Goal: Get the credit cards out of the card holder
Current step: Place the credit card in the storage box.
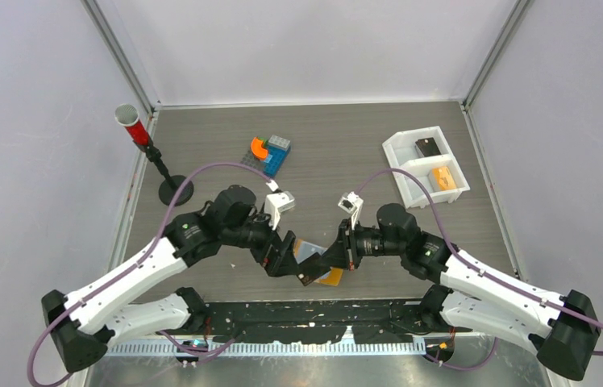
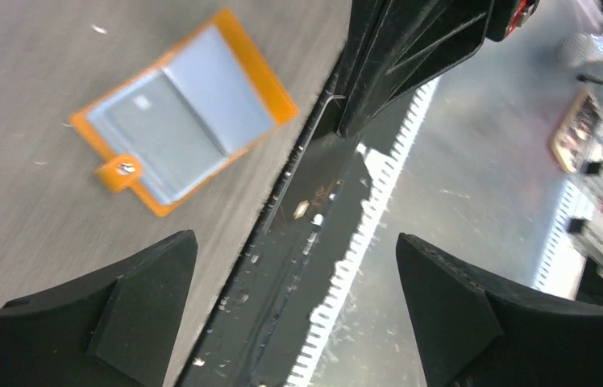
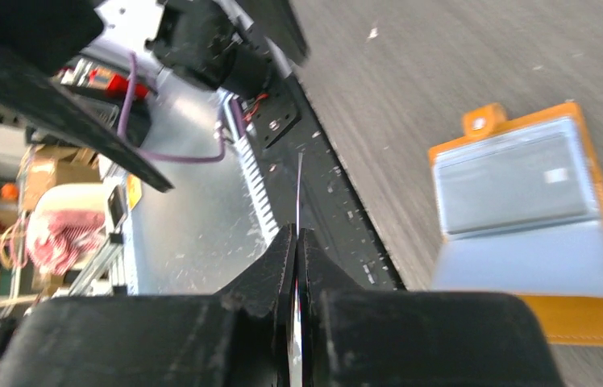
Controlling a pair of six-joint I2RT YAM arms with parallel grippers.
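The card holder (image 2: pixel 193 97) lies open on the table near the front edge, tan-orange with pale blue sleeves and a small tab (image 2: pixel 121 172). A grey credit card (image 2: pixel 149 129) shows inside one sleeve. My right gripper (image 3: pixel 297 235) is shut on another credit card (image 3: pixel 298 189), seen edge-on as a thin sliver above the fingertips, held well above the holder (image 3: pixel 540 226). My left gripper (image 2: pixel 295 242) is open with nothing between its fingers, just left of the right gripper (image 1: pixel 329 260). From above, both grippers hide most of the holder (image 1: pixel 334 277).
A white two-compartment tray (image 1: pixel 395 165) stands at the back right with a dark item (image 1: pixel 426 147) and an orange block (image 1: pixel 443 178). Toy blocks (image 1: pixel 271 153) lie at the back centre. A red cup on a black stand (image 1: pixel 134 126) is at the far left. A black rail (image 1: pixel 314 316) runs along the near edge.
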